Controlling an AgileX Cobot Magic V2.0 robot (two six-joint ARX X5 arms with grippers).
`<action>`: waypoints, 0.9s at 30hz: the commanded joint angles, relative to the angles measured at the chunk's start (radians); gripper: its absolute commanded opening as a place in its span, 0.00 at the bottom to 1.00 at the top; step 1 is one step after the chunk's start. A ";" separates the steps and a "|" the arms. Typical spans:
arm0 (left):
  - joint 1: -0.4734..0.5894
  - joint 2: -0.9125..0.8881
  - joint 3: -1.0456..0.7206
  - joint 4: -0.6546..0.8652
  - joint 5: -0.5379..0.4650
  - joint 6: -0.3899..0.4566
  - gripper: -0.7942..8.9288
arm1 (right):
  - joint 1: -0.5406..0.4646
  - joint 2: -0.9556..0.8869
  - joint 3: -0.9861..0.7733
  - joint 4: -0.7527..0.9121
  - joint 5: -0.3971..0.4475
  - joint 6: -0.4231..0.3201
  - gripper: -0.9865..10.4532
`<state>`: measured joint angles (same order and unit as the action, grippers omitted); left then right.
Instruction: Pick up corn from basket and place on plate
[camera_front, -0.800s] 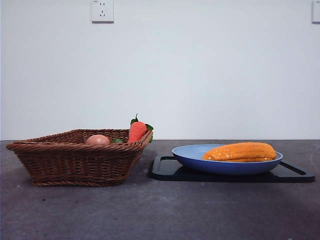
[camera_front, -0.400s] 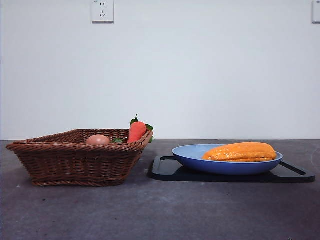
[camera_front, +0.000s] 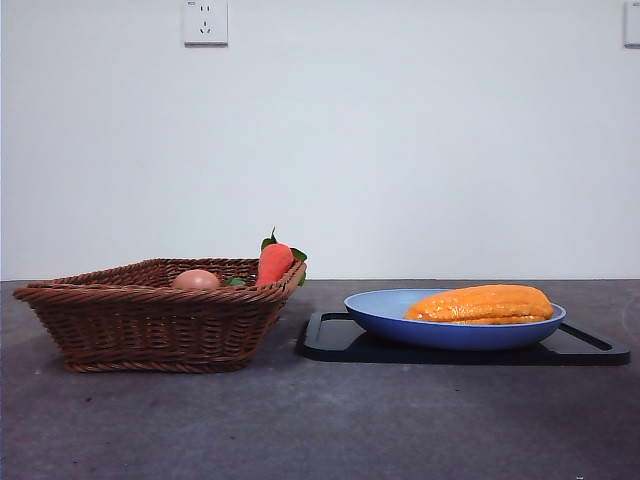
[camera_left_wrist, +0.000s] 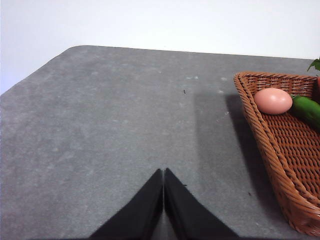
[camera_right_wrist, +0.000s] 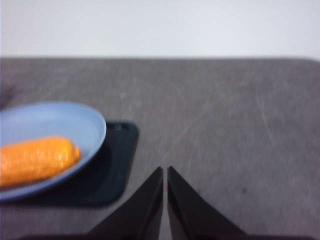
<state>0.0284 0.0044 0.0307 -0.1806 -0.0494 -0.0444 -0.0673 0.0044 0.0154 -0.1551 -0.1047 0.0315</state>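
The orange-yellow corn (camera_front: 483, 304) lies lengthwise on the blue plate (camera_front: 390, 312), which rests on a black tray (camera_front: 330, 340). The right wrist view shows the same corn (camera_right_wrist: 35, 160) on the plate (camera_right_wrist: 60, 122), off to one side of my right gripper (camera_right_wrist: 164, 171), which is shut and holds nothing. The brown wicker basket (camera_front: 150, 325) stands at the left of the table. My left gripper (camera_left_wrist: 163, 172) is shut over bare table beside the basket (camera_left_wrist: 265, 135), holding nothing. Neither arm appears in the front view.
In the basket sit a pinkish egg (camera_front: 196, 280), a red-orange carrot (camera_front: 273, 262) with green leaves, and a green vegetable (camera_left_wrist: 307, 110). Grey tabletop stretches in front of the basket and tray. A white wall with a socket (camera_front: 205, 22) stands behind.
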 joint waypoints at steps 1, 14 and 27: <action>0.001 0.000 -0.028 -0.005 0.005 -0.009 0.09 | -0.001 -0.001 -0.006 -0.013 0.002 -0.006 0.09; 0.001 0.000 -0.028 -0.005 0.005 -0.009 0.09 | -0.001 -0.001 -0.006 0.002 0.002 -0.006 0.09; 0.001 0.000 -0.028 -0.005 0.005 -0.009 0.09 | -0.001 -0.001 -0.006 0.002 0.002 -0.006 0.09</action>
<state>0.0284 0.0048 0.0307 -0.1806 -0.0490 -0.0444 -0.0673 0.0051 0.0154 -0.1608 -0.1040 0.0299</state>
